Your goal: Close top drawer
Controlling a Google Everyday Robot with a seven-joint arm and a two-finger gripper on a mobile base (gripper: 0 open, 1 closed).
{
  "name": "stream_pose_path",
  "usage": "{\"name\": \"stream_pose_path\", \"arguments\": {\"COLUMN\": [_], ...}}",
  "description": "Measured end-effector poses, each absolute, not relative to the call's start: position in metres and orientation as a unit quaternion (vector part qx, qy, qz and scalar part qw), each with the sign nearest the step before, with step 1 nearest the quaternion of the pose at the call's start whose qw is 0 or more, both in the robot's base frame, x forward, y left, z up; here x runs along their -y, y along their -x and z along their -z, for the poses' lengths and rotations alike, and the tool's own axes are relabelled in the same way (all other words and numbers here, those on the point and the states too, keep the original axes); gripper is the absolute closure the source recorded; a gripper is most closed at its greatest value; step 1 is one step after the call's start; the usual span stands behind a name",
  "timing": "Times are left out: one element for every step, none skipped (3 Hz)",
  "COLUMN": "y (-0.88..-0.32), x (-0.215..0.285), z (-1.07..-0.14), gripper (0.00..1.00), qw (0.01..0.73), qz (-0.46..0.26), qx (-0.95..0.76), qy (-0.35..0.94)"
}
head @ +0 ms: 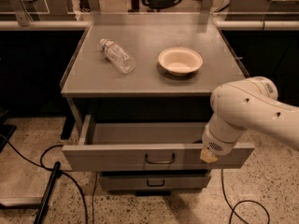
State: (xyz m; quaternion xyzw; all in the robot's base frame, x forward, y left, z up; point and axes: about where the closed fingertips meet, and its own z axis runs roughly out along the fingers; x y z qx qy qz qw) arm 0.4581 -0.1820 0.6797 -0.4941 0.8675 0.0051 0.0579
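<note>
The top drawer [117,157] of the grey metal cabinet is pulled far out, its tray empty and its front panel carrying a small dark loop handle [160,160]. My white arm [243,108] reaches in from the right. Its gripper [209,156] is at the right end of the drawer's front panel, level with its upper edge, mostly hidden behind the wrist.
On the cabinet top [93,78] lie a clear plastic bottle [117,56] on its side and a cream bowl [180,61]. A lower drawer [154,181] sticks out slightly below. Black cables [60,185] run over the speckled floor at left and right.
</note>
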Motion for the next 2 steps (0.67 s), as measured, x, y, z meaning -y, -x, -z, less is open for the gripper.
{"name": "stream_pose_path", "arguments": {"y": [-0.4581,-0.4581], "x": [0.182,0.182], "z": [-0.6797,-0.6798], "gripper": [0.13,0.0], "qw": [0.058,0.058], "qz": [-0.005,-0.005], "qx": [-0.867,-0.867], "qy": [0.494,0.494]}}
